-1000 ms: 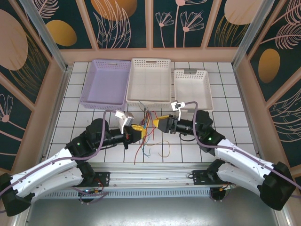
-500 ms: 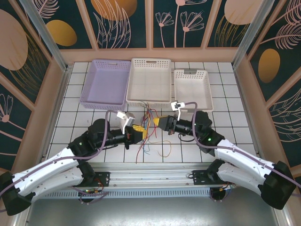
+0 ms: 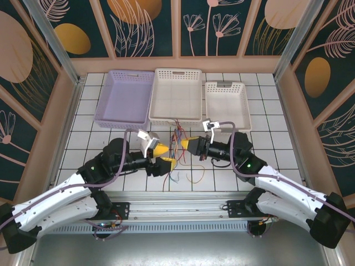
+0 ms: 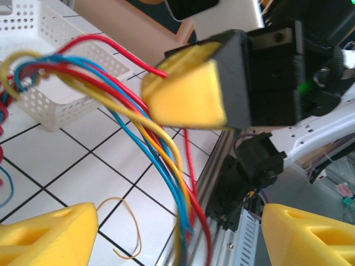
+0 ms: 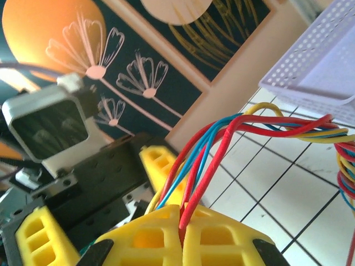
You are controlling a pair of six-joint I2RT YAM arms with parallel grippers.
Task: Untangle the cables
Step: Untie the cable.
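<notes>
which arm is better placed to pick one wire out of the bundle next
Left, probably: the left claw stands open next to the cables, while the right claw is shut on them, anchoring the bundle.

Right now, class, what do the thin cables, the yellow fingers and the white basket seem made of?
Cables: flexible, slightly glossy plastic insulation; they droop in loose curves. Yellow fingers: matte hard plastic, possibly printed; hollow ribbed cells. White basket: smooth moulded plastic, probably; evenly perforated walls.
</notes>
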